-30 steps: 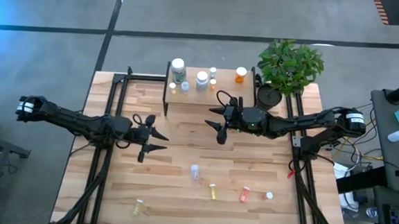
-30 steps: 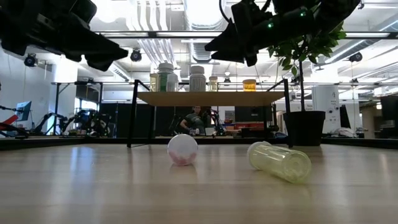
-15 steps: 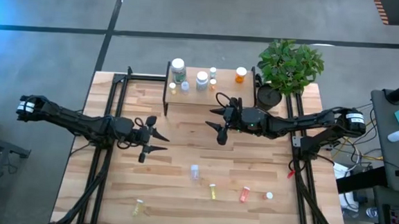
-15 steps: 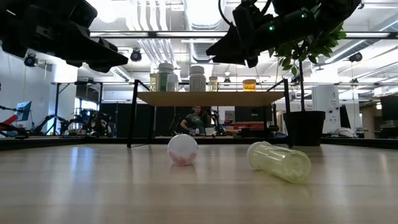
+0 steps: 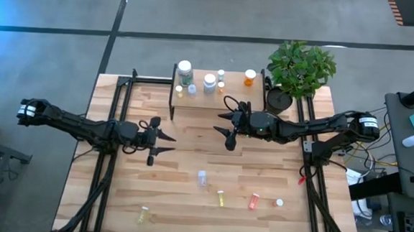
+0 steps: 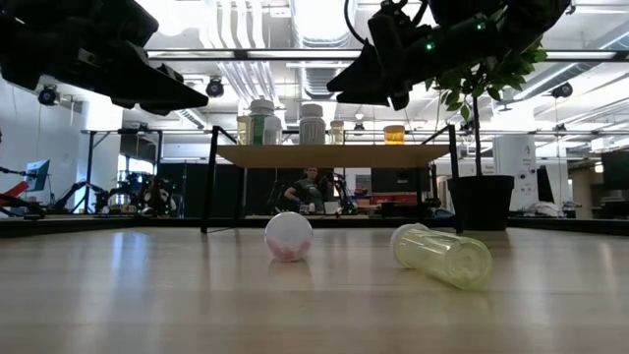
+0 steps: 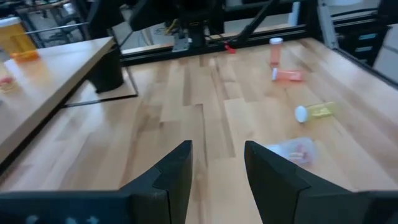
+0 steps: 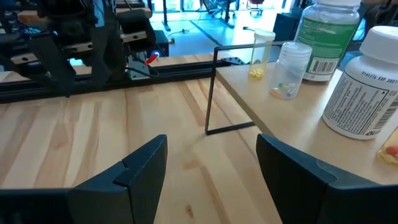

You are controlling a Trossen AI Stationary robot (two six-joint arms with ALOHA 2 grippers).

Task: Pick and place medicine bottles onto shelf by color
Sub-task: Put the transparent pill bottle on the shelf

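The left tool (image 5: 163, 143) hung above the light wooden table (image 5: 116, 189) left of centre, its two dark fingers (image 7: 168, 177) spread and holding nothing. The nearest loose item was the small clear plastic vial with pinkish contents (image 5: 202, 177), lying on its side toward the table's near edge and to the right of that tool; in the left wrist view it (image 7: 292, 150) lay just ahead of the fingers and off to one side. Its long axis appeared to run roughly front to back on the table. A yellow vial (image 5: 220, 198), an orange vial (image 5: 253, 201) and a white-capped vial (image 5: 279, 202) lay farther toward the near right corner; another yellow vial (image 5: 142, 214) lay near the near left edge.

The right tool (image 5: 229, 126) hovered empty, fingers apart, just in front of the low light wooden shelf on black legs (image 5: 201, 100), where sorted bottles stood. In my judgement, the left arm was the nearer to the clear vial.
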